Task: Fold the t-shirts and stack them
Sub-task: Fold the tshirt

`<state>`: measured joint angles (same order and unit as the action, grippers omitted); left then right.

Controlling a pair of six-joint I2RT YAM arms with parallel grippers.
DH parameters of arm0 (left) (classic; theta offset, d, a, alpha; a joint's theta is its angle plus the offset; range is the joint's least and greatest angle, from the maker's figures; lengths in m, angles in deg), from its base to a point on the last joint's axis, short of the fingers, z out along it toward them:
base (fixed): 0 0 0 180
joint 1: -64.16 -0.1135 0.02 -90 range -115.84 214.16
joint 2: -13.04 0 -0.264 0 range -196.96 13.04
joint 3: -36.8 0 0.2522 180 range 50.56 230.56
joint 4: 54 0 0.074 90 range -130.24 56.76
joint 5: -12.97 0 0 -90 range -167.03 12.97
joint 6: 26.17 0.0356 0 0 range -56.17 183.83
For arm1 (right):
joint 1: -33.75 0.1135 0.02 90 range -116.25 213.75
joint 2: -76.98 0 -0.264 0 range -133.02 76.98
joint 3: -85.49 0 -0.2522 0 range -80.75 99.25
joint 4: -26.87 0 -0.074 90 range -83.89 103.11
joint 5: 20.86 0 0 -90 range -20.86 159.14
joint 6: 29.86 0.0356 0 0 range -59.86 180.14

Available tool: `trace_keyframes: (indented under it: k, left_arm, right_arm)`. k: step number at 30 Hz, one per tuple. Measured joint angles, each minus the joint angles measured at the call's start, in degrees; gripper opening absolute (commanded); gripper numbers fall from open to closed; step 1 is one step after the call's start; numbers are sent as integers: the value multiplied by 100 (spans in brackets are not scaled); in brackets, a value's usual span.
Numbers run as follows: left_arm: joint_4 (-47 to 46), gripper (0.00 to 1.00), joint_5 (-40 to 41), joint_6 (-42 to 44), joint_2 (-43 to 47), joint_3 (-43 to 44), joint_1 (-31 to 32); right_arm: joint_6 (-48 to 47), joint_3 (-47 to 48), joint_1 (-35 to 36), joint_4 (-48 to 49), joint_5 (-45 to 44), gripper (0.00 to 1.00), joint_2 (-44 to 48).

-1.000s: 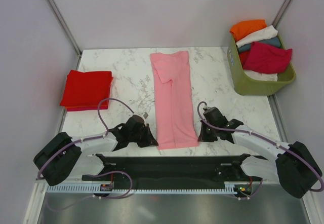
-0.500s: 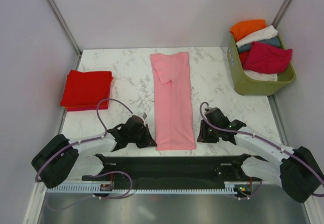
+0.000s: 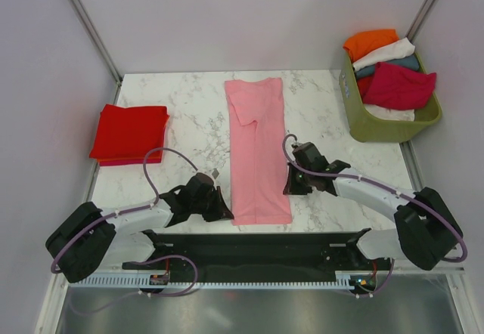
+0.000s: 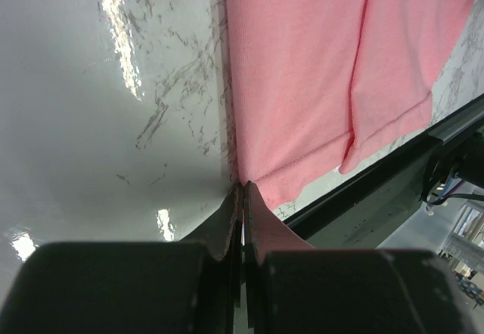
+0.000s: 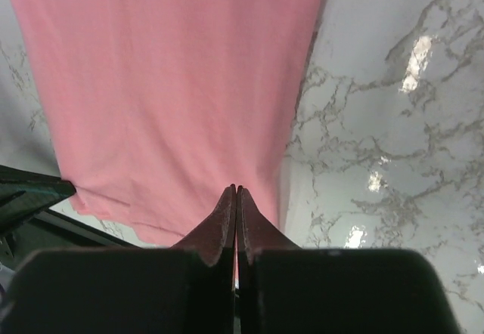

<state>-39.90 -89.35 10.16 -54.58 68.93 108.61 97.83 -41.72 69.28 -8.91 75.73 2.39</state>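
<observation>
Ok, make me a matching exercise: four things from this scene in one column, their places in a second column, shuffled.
Things
1. pink shirt
2. red shirt
3. basket
4. orange shirt

Places
A. in the basket, at its far end
B. folded near the left edge of the table
C. at the far right corner of the table
D. laid out long down the middle of the table

Pairs: 1-D, 2-B, 3-C, 4-A
</observation>
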Motion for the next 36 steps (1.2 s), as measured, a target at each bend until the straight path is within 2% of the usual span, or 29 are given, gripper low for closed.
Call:
trace_keyframes:
  k: [10,18,26,31,36]
  left_arm:
    - [0,2,-9,0,2,-4,0]
    - [2,2,-2,0,120,-87,0]
    - [39,2,-2,0,208,-129,0]
    - [68,2,-2,0,304,-186,0]
    - [181,3,-2,2,396,-199,0]
  right_arm:
    - [-44,267,0,313,-321,0,-979]
    - [-26,160,13,411,-778,1,-938]
    - [-28,72,26,404,-975,12,-822]
    - [-48,-20,24,328,-1082,34,-662]
    - [-111,-94,24,70,-1093,40,-199]
